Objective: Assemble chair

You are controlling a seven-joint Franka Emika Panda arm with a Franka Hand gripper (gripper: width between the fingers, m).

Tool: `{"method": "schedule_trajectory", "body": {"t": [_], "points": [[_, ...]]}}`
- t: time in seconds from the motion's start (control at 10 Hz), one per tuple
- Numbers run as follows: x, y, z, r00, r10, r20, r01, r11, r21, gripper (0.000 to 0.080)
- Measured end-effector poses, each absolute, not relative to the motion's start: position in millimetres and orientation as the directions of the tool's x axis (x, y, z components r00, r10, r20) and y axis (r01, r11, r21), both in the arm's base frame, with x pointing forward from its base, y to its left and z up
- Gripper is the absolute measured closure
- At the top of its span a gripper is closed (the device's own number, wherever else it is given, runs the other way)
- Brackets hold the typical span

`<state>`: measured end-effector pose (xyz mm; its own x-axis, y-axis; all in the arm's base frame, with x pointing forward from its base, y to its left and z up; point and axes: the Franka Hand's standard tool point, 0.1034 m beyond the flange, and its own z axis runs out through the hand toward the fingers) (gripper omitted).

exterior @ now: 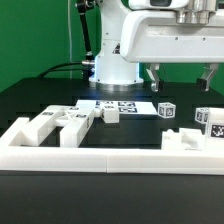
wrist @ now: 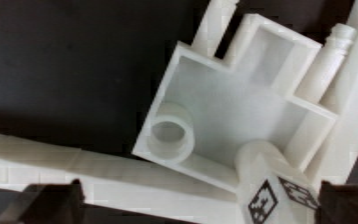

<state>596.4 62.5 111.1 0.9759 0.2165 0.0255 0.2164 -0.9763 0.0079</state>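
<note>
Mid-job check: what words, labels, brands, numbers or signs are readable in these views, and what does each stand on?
Readable words, numbers or brands: none in either view.
marker board: square black-and-white tags, patterns only, no text.
small white block and edge block at the exterior view's right: the same kind of tags, too small to make out.
rounded white part in the wrist view: two tags, blurred, no characters.

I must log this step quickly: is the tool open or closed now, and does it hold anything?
Tool: open, holding nothing.
</note>
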Motion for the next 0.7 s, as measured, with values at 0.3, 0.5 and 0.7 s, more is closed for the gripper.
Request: {"method": "schedule_trajectory", "body": {"t": [0.3,0.5,0.7], "points": [[572,31,103.4,0.957,0.290,0.006,0.290,-0.957,0.004,0.0150],[547,7,90.9,0.968,0.250,-0.013,0.250,-0.968,-0.006,0.0150],[543,1,84.9,0.970,0.240,-0.027,0.240,-0.971,-0.007,0.0150]]}}
